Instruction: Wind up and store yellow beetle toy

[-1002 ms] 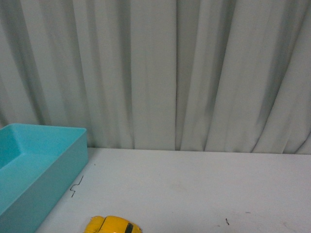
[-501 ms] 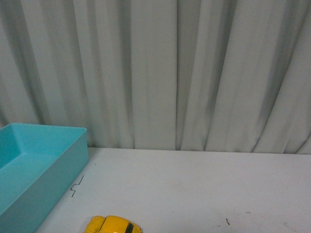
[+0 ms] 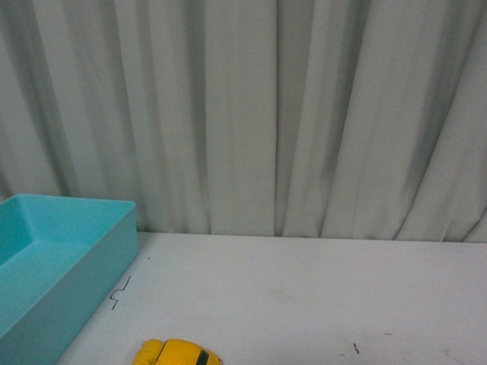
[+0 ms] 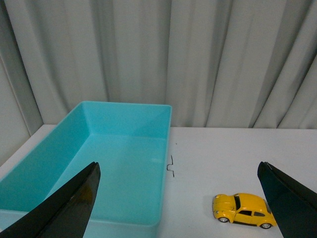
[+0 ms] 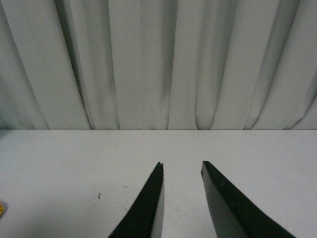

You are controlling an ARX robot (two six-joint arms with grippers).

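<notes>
Glossy yellow beetle toy car (image 4: 243, 210) stands right of the turquoise plastic bin (image 4: 167, 130), ahead of the wide-released left gripper (image 4: 178, 166), toward one jaw. Right gripper (image 5: 182, 163): parted, empty, over bare white tabletop (image 5: 74, 158).

The left gripper (image 4: 177, 166) is seen with its jaws spread wide apart. With twelve o'clock taken toward the curtain (image 4: 198, 59), a teal bin (image 4: 124, 103) is set on the white table (image 4: 237, 148) at ten o'clock of the gripper. The yellow beetle toy (image 4: 244, 210) stands on its wheels at two o'clock, apart from the bin, with a small dark mark (image 4: 172, 167) between them
</notes>
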